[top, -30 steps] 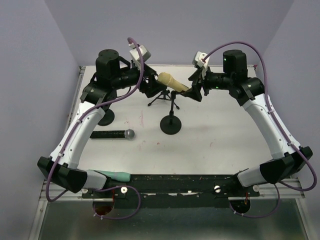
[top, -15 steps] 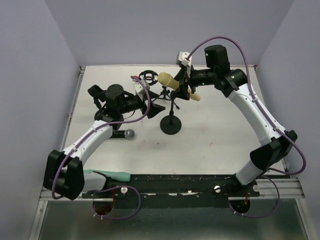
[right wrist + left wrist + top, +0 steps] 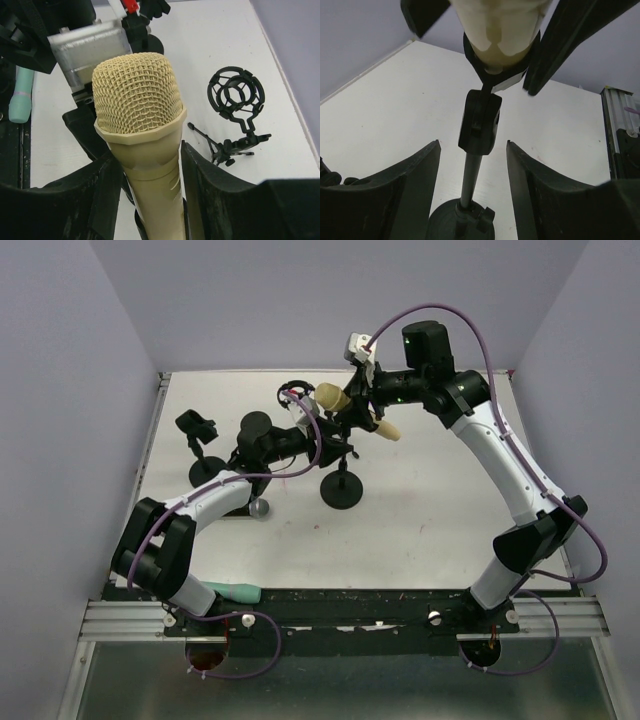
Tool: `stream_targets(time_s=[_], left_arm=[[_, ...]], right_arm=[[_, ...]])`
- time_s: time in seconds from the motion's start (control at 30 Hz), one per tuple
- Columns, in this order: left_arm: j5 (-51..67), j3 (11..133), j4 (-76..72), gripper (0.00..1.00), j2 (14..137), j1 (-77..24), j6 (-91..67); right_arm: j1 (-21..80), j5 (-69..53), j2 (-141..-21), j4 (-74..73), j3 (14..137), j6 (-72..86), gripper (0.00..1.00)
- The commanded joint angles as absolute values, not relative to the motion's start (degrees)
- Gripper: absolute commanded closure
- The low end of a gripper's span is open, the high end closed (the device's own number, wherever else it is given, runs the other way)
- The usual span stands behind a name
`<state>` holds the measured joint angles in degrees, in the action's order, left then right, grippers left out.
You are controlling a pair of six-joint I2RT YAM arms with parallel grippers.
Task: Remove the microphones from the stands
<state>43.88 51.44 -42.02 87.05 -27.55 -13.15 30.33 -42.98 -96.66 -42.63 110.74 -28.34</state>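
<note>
swinging inward from the left over the last second, the left gripper (image 3: pixel 473 150) is now sitting low at the pole (image 3: pixel 470 175) of the stand (image 3: pixel 343 465), and the right arm is folding in from the far right to meet it. starting at the left, a small black mount (image 3: pixel 197 428) is standing alone near the edge, and a black microphone (image 3: pixel 258 508) is lying mostly hidden under the left forearm. the left gripper's fingers (image 3: pixel 415 180) are straddling the pole with a visible gap on each side, so it is open and gripping nothing. above it the clip (image 3: pixel 480 125) is holding the beige microphone (image 3: pixel 332 398), which is tilting up toward the back left over the round base (image 3: pixel 341 492). the right gripper (image 3: pixel 150 152) is hugging the microphone's body just below the grille; i cannot tell whether it is already pinching. if it is pulling before the pole is being held, the light stand is likely tipping along with it, and a drag off the clip's axis is likely jamming the body. behind the head the shock mount (image 3: pixel 235 95) is crowding the back-left way out, while bare table (image 3: pixel 450 510) is lying open to the right and front.
</note>
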Motion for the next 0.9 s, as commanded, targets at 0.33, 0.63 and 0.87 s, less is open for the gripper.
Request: stream_targets(time_s=[0.33, 0.63, 0.87], left_arm=[[42.2, 51.7, -47.7, 0.81, 87.4, -30.1, -18.0], [43.3, 50.1, -44.0, 1.00, 87.2, -30.6, -12.5], [44.0, 50.4, -41.0, 1.00, 87.1, -31.0, -9.1]], right_arm=[[30.8, -39.4, -98.6, -43.2, 114.0, -23.7, 0.79], [28.7, -27.3, -95.6, -38.1, 118.5, -18.9, 0.99], [22.3, -22.9, -98.8, -33.1, 134.7, -16.6, 0.99]])
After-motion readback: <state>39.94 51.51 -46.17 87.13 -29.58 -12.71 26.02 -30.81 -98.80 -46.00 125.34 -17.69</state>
